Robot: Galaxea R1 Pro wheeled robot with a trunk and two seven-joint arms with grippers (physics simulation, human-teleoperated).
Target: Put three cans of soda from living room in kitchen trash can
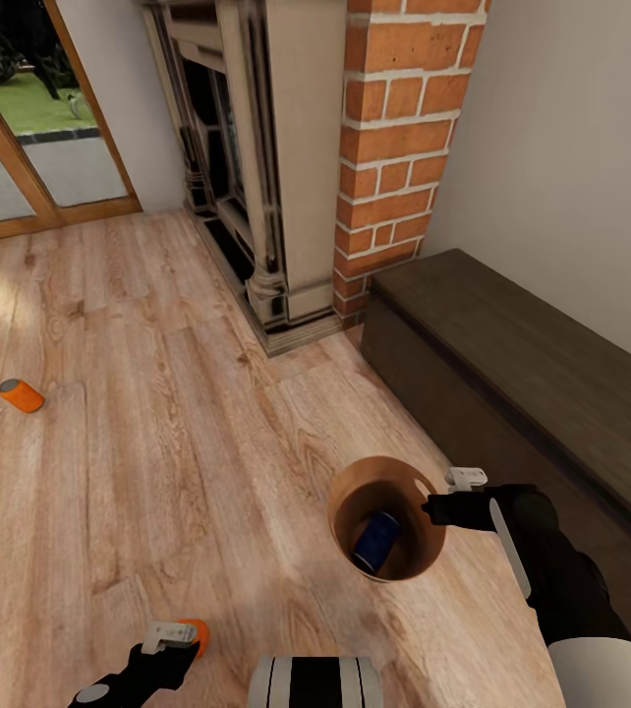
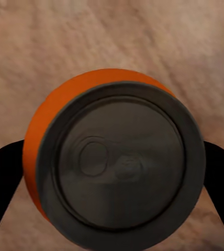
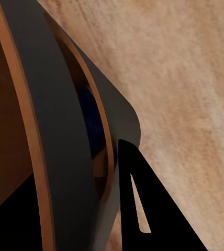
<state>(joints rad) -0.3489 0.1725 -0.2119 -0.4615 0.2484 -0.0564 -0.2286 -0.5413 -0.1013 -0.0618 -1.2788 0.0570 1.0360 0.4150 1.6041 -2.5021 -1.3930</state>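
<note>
Left hand (image 1: 180, 641), low at the near edge of the head view, is clamped on an orange soda can (image 2: 114, 162); its wrist camera looks straight onto the can's dull silvery top, dark fingers (image 2: 2, 172) flanking both sides above the plank floor (image 1: 158, 442). Right hand (image 1: 441, 497) grips the rim of the trash can (image 1: 424, 556), one finger inside and one outside the wall (the wrist view shows the rim pinched between them). Inside the tan-brown bin a dark blue soda can (image 1: 376, 541) lies tilted. Farther off, well apart to the left, a second orange soda can (image 1: 21, 395) lies on its side on the floor. Beyond stand a dark wooden chest (image 1: 532, 364) and a brick fireplace (image 1: 394, 157).
</note>
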